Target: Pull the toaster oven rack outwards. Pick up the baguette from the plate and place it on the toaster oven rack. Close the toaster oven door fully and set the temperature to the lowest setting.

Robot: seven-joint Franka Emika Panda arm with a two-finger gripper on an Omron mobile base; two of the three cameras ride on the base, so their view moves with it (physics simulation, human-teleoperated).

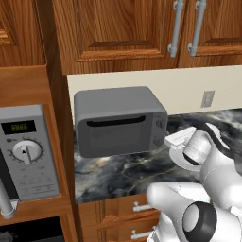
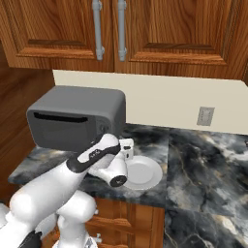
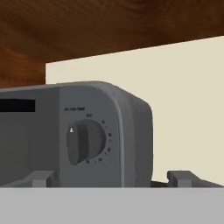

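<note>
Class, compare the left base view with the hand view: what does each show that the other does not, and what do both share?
Left base view alone: the silver microwave with its green display, the marbled counter, the plate beside the arm, the wall outlet and the closed toaster oven door. Hand view alone: the fine markings round the upper knob and the open gripper. Both: the grey toaster oven, the cream wall and wooden cabinets.

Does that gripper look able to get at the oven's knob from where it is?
Probably yes: the gripper is open and faces the knob on the toaster oven, with nothing between them.
</note>
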